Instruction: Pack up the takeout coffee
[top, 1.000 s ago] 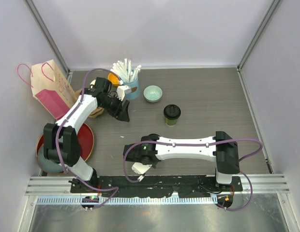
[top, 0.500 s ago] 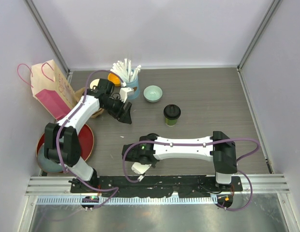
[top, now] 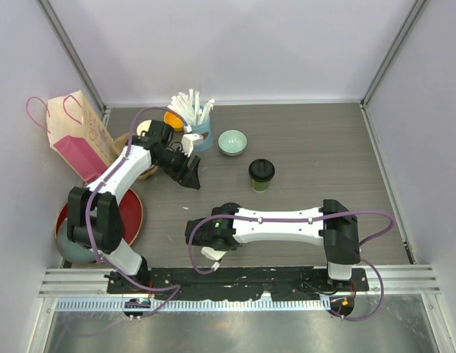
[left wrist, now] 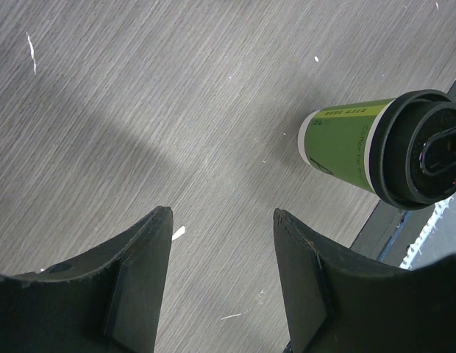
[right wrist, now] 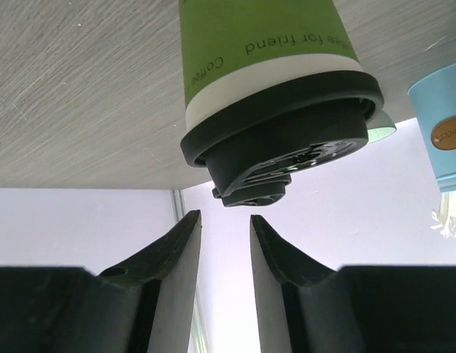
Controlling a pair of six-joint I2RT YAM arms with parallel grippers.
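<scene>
1. The tabletop [top: 316,147] is grey wood-grain, and two takeout coffee cups are in sight on it. One stands out in the open between the two arms. The other cup shows in both wrist views.
2. The pink paper bag [top: 79,138] stands behind the left arm, on the side away from the cup and well apart from it. My guess is that's where the coffee is headed.
3. The cup itself is dark green, with its long axis straight up off the tabletop and the black lid [right wrist: 287,143] seated on top.
4. The right fingers [right wrist: 180,265] sit well above the table, pointing steeply down with their tips aimed at the cup, which is ahead just past them and a touch to one side of the gap.
   - They are parted only a little, with nothing between them.
   - Their closing line runs across the cup's width, so the line-up looks good.
   - The gap reads narrower than the cup, so I'd expect them to need more spread before sliding in.
5. The left fingers [left wrist: 147,265] are spread wide and empty, looking down on bare tabletop.
   - The cup lies off beyond one fingertip, well apart from it.
   - The cup's axis runs along their closing line, not across it.
   - The right fingers look nearer and better squared, so this pick reads as theirs.
</scene>
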